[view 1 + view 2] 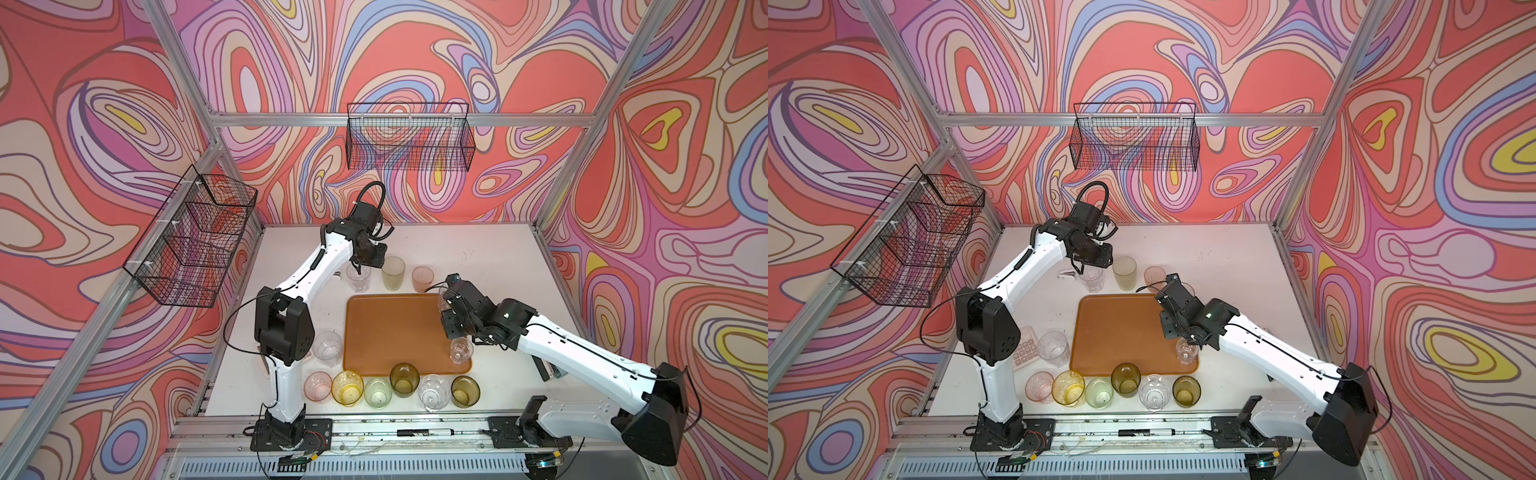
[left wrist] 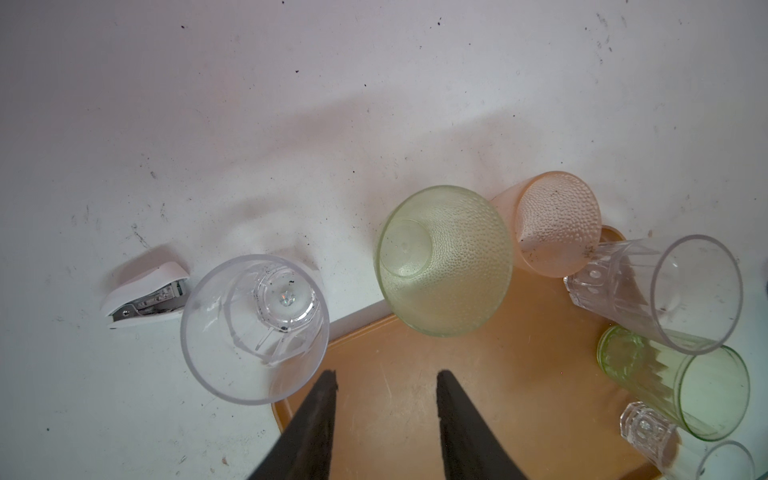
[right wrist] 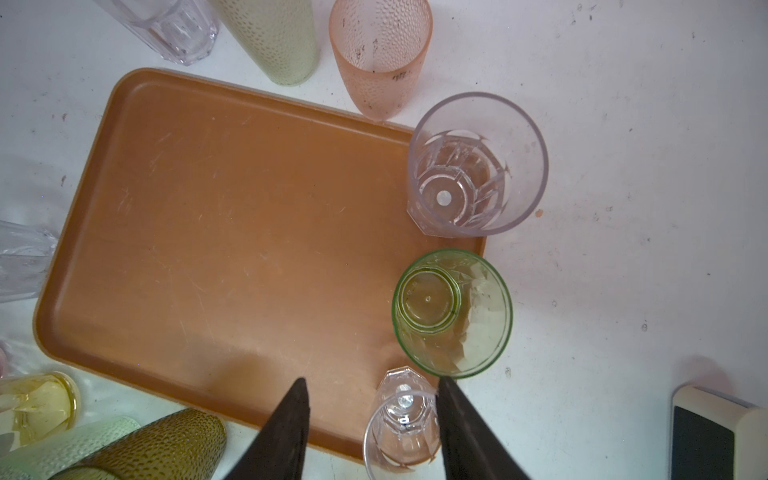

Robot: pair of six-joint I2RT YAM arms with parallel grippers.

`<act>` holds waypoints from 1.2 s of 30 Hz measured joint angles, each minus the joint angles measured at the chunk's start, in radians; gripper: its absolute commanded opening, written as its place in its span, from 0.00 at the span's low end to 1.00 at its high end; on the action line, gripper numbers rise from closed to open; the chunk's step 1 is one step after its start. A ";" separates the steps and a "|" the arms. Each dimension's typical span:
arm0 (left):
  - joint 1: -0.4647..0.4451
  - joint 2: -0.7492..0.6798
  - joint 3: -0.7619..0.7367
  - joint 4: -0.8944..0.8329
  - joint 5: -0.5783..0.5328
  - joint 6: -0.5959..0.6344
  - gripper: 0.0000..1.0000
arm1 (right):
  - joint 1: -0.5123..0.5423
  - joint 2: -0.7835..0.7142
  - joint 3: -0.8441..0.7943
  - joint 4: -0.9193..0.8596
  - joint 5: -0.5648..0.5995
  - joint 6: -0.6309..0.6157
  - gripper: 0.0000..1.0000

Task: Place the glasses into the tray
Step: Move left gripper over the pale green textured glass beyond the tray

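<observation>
Orange-brown plastic is showing bare across most of the tray [image 1: 390, 328], which is lying in the middle of the white counter [image 1: 478, 257]. The right end effector [image 3: 372, 380] is being held over the tray's near right corner with its jaws standing moderately apart. A small clear glass [image 3: 401, 424] is standing upright on the tray below them. Both fingers are being held clear above its rim, so nothing is being gripped.

The left end effector [image 2: 386, 372] is being held above the tray's far left corner, its jaws likewise apart, with only tray surface showing between them. A clear faceted glass [image 2: 254, 328] is standing on the counter just beside one finger; whether it is being touched cannot be told.

A taller clear glass [image 3: 478, 166] and a ribbed green glass [image 3: 451, 311] are standing along the tray's right rim. A frosted green glass [image 1: 393, 273] and a pink glass [image 1: 422, 277] are standing on the counter beyond the far rim. A row of six glasses [image 1: 377, 392] is lined up on the counter along the near rim.
</observation>
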 measured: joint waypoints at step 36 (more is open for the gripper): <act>-0.025 0.237 0.141 -0.009 -0.058 0.008 0.33 | 0.000 0.003 0.031 -0.014 -0.019 -0.010 0.52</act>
